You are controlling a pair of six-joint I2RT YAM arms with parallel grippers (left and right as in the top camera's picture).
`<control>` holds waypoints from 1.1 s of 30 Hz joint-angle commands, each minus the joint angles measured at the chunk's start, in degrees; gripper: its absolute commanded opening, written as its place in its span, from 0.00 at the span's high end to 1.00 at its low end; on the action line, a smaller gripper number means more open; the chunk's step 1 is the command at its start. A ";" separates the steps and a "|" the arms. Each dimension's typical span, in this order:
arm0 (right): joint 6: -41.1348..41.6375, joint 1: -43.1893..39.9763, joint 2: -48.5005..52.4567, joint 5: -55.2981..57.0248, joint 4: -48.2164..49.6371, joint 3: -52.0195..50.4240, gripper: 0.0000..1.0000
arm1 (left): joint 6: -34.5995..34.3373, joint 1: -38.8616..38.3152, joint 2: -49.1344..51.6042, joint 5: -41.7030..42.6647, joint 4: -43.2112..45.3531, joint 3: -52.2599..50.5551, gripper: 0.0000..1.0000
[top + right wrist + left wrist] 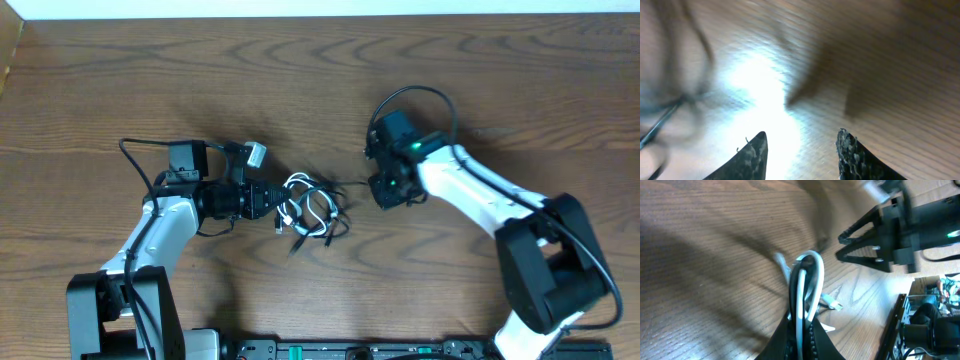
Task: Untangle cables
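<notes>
Right wrist view is blurred; I see right fingers (852, 155) apart above the surface (880, 60), left fingers (812, 339) clamped on the cables (816, 272).

Cables (312, 210) btwn L gripper (279, 207), R gripper (374, 187)

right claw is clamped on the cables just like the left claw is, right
No: the right claw is open and holds nothing, as the right wrist view shows. The left claw is indeed clamped on the cables.
</notes>
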 commanded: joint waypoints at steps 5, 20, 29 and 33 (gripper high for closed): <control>-5.68 -3.76 -1.62 -22.14 0.13 -0.33 0.57 | -10.99 0.28 0.44 -0.48 0.15 -0.02 0.93; -2.43 -1.22 -1.62 -10.25 7.15 -4.04 0.62 | -16.17 -3.08 0.44 -5.51 -1.60 -0.02 0.89; -2.45 -1.27 -1.62 -10.23 7.39 -4.04 0.62 | -17.25 -10.32 0.44 -19.65 -2.54 -0.02 0.56; -2.45 -1.29 -1.62 -10.23 7.41 -4.04 0.61 | -17.27 -13.81 0.44 -24.50 -2.67 -0.02 0.56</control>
